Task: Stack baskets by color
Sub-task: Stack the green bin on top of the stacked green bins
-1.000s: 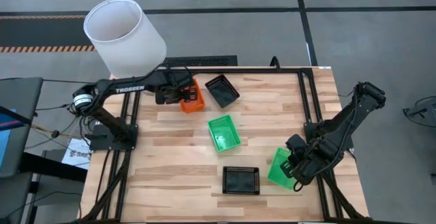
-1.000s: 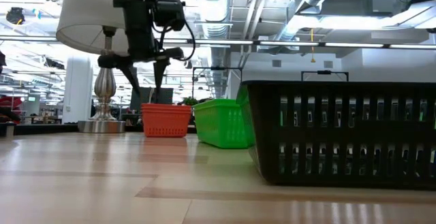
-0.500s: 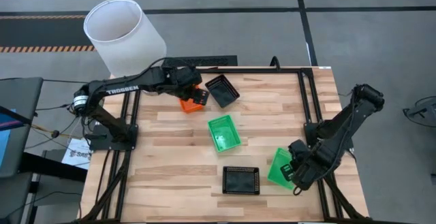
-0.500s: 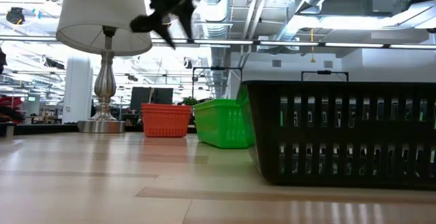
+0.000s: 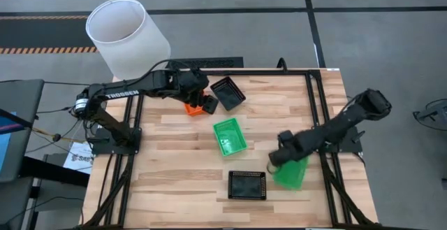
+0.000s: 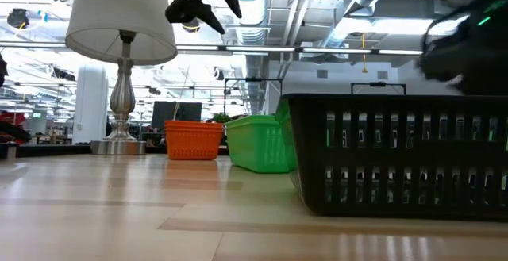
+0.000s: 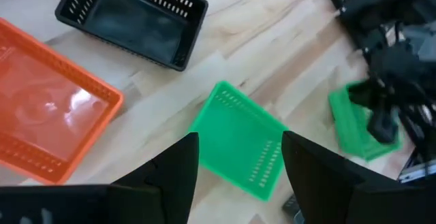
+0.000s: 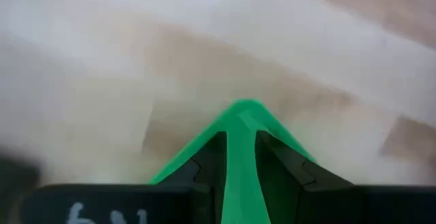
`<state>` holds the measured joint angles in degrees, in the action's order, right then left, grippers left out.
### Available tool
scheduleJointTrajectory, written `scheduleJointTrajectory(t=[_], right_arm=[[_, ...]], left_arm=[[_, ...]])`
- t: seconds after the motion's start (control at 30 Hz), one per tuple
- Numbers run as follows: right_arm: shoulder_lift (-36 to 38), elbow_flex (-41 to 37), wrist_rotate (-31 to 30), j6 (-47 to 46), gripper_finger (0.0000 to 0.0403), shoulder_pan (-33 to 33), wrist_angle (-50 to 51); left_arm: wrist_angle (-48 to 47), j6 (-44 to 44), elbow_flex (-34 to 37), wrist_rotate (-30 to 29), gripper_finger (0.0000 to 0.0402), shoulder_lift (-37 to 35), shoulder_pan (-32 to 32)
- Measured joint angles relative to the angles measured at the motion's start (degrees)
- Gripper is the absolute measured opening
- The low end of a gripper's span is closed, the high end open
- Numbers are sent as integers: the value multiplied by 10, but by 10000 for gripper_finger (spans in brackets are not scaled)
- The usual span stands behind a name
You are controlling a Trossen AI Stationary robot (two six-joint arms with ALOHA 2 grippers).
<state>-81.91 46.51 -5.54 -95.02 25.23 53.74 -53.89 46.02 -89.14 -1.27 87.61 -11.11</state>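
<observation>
near black basket (image 5: 247,185): lies flat at the worktop's (image 5: 174,160) near edge; I judge it light and stiff, best pinched on one mesh wall.
right hand (image 5: 279,161): my fingers are pressed together on the rim of a green basket (image 5: 292,173), which hangs tilted just right of the black one.
middle green basket (image 5: 229,136): flat, mid-worktop; likely springy thin plastic, so I'd grip a short wall.
left hand (image 5: 207,105): spread, gripping nothing, above the orange basket (image 5: 191,106).
far black basket (image 5: 228,93): just beside the orange one, at the far edge.
</observation>
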Motion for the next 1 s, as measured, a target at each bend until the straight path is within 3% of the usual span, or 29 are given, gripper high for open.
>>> scheduleJointTrajectory(t=[0.13, 0.3, 0.4, 0.53, 0.67, 0.83, 1.0], right_arm=[[2, -18, -36, 79, 102, -92, -19], [2, -8, -54, 221, 102, -197, -129], [2, 13, -53, 290, 102, -236, -185], [21, 62, -53, 339, 102, -262, -183], [59, 103, -53, 324, 102, -247, -130], [121, 126, -64, 202, 102, -159, -81], [156, 126, -175, 42, 102, -17, -71]], left_arm=[[-10, -23, 0, 0, 197, 0, 0], [-1, -62, 0, -10, 197, 6, -1], [7, -79, 1, -9, 197, 12, -5], [23, -124, 3, -6, 197, 27, -11], [81, -186, 1, 10, 197, 54, -14], [166, -217, 2, 80, 197, 115, -15], [211, -229, -19, 84, 197, 189, -8]])
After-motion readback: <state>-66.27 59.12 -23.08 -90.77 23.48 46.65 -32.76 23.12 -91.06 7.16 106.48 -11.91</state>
